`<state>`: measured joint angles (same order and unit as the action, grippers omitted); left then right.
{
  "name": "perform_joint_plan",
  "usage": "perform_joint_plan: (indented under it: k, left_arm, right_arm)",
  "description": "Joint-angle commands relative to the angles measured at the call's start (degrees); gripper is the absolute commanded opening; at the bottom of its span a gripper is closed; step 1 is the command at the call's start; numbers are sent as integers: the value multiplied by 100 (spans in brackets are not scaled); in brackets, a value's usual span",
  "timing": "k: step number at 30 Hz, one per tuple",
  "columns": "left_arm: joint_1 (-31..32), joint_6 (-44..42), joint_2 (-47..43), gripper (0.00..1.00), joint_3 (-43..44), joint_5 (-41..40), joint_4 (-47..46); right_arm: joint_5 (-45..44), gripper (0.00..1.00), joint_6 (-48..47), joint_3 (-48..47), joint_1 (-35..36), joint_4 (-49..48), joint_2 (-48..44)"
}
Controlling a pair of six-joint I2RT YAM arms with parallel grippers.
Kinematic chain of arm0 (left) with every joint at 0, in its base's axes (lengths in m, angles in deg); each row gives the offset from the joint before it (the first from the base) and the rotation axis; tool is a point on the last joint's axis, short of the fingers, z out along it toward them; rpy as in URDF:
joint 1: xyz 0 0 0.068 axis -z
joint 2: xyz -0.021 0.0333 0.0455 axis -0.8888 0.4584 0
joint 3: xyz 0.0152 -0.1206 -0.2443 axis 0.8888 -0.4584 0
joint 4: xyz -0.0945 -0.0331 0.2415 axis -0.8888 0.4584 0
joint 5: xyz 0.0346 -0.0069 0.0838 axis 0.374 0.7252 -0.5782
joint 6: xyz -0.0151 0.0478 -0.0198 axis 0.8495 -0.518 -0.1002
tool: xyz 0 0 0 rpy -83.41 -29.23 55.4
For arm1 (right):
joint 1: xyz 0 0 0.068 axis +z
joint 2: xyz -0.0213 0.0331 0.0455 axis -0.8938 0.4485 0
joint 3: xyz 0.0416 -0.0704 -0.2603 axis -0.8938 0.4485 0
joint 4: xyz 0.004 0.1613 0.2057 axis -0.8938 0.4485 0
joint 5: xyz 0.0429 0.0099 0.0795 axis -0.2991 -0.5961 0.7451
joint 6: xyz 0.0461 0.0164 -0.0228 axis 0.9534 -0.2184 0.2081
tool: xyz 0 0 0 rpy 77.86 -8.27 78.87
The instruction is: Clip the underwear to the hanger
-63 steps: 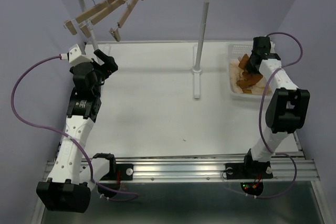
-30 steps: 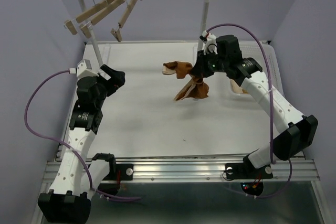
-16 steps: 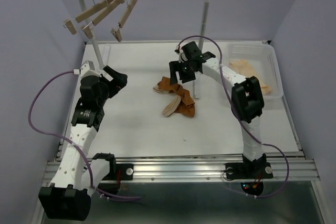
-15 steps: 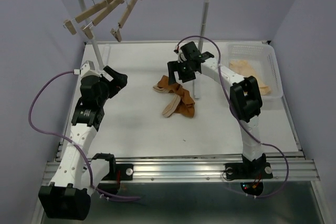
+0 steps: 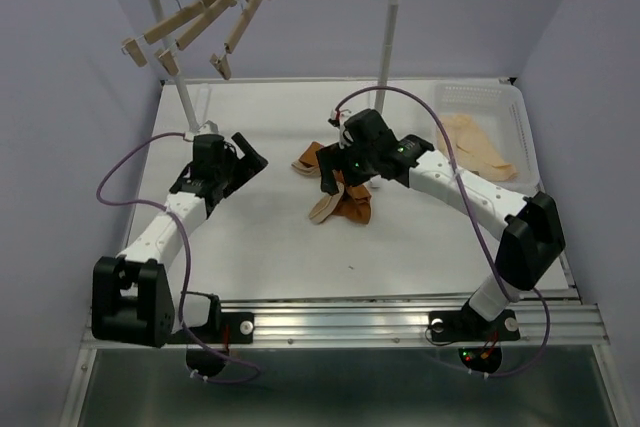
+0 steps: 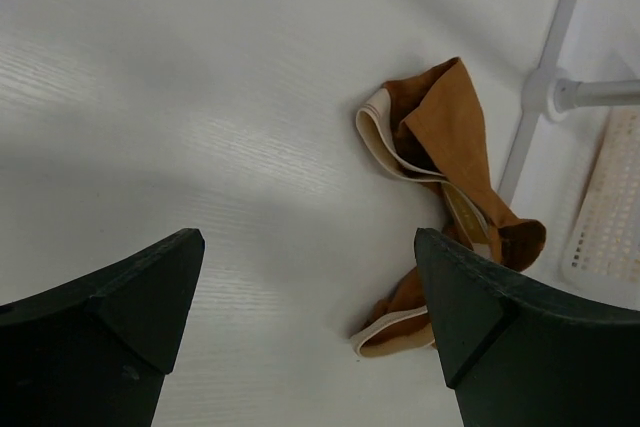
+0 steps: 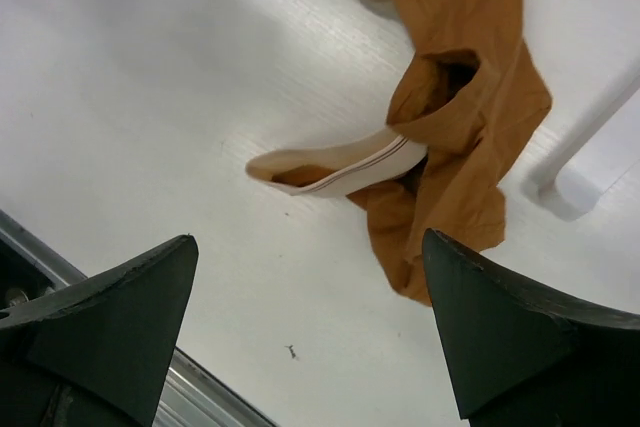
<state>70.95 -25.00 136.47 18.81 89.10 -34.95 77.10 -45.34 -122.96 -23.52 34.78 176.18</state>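
Nearest to the arms, the left gripper (image 5: 246,152) hangs low over the white table (image 5: 260,247). Its two fingers (image 6: 110,317) are wide apart and there is nothing between them, only bare table. The right gripper (image 5: 333,175) is close by, on its right side. Its fingers (image 7: 110,327) are spread wide too, and they hold nothing.

The underwear (image 5: 342,205) lies in a crumpled heap on the table, right below the right gripper and a bit in front of it. No finger touches it. In the right wrist view the brown cloth (image 7: 470,117) sits ahead, more toward the right finger, and the pale waistband (image 7: 340,172) curls out in front of the gap. From the left gripper, the underwear (image 6: 440,137) is ahead and off to the right, near but not touching.

Just past the underwear, behind the right gripper, stands the white pole of the clothes rack (image 5: 388,77). Farther right of that gripper is a white basket (image 5: 478,97) with a cream cloth (image 5: 482,142) in it.

Farthest away, up high and beyond the left gripper, the wooden hangers (image 5: 190,22) hang tilted on the rack's bar, well apart from both grippers and the underwear.
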Motion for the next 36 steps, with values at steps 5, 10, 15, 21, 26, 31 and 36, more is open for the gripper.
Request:
perform_joint_plan:
  k: [5,10,15,21,26,31,36]
  left_arm:
    - [407,200,1453,99,1019,26,-637]
    - [566,393,2473,99,1730,0,-602]
    - [671,525,3132,99,2074,-79,-364]
    - [777,736,3520,96,2171,-176,-346]
    - [935,841,3871,88,2452,-132,-346]
    - [1049,965,4170,58,2479,-88,-355]
    - [1146,1061,4285,4,2444,-18,-452]
  right_arm:
    - [-1662,100,1257,1404,938,-1360,-320]
    - [-2100,100,1714,1449,1263,-1756,110]
    - [-2769,100,2496,1466,1264,-2072,383]
    - [-3068,100,2901,1449,1316,-2257,665]
    - [-3007,100,2858,1396,1316,-2266,814]
    - [-2962,100,2875,1431,1316,-2257,902]
    - [-2972,93,2893,1466,1316,-2231,990]
